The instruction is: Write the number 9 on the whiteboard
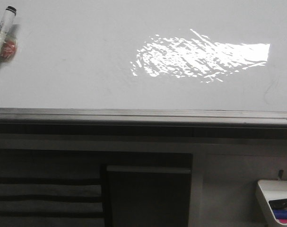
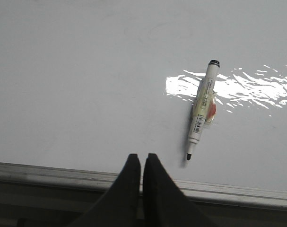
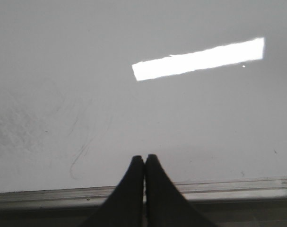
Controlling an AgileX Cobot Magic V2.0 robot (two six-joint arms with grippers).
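The whiteboard [image 1: 86, 61] is glossy white, with a bright glare patch and a grey metal edge strip [image 1: 134, 115] along its near side. A white marker [image 1: 2, 32] with its black tip bare lies flat on the board at the far left. In the left wrist view the marker [image 2: 202, 111] lies just beyond my left gripper [image 2: 142, 155], which is shut and empty over the board's [image 2: 86, 71] edge. My right gripper [image 3: 144, 156] is shut and empty over the edge of the board [image 3: 204, 123]. No black number 9 shows; only faint grey smudge marks [image 3: 79, 151].
A small white tray [image 1: 271, 189] with markers [image 1: 282, 210] stands below the board at the lower right. A dark panel [image 1: 148, 194] sits below the board's edge in the middle. Neither arm shows in the front view.
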